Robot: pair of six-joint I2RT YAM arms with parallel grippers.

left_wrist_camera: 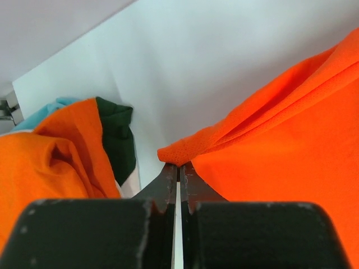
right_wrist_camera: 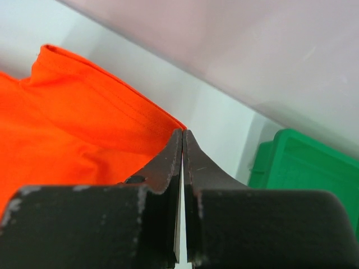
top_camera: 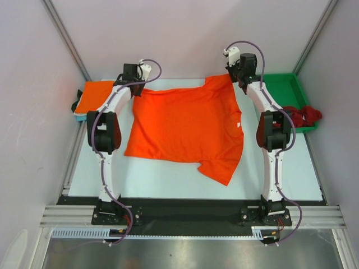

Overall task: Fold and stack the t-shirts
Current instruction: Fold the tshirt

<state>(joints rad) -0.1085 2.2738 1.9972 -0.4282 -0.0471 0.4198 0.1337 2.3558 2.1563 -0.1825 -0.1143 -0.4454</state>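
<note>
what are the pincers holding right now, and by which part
Both hold the spread orange t-shirt: the left pincer pinches its far hem corner, the right pincer the edge of its far sleeve.

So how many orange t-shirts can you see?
2. The spread t-shirt lies open across the middle of the table. The folded t-shirt tops the pile at the far left. More orange ones could hide inside that pile.
</note>
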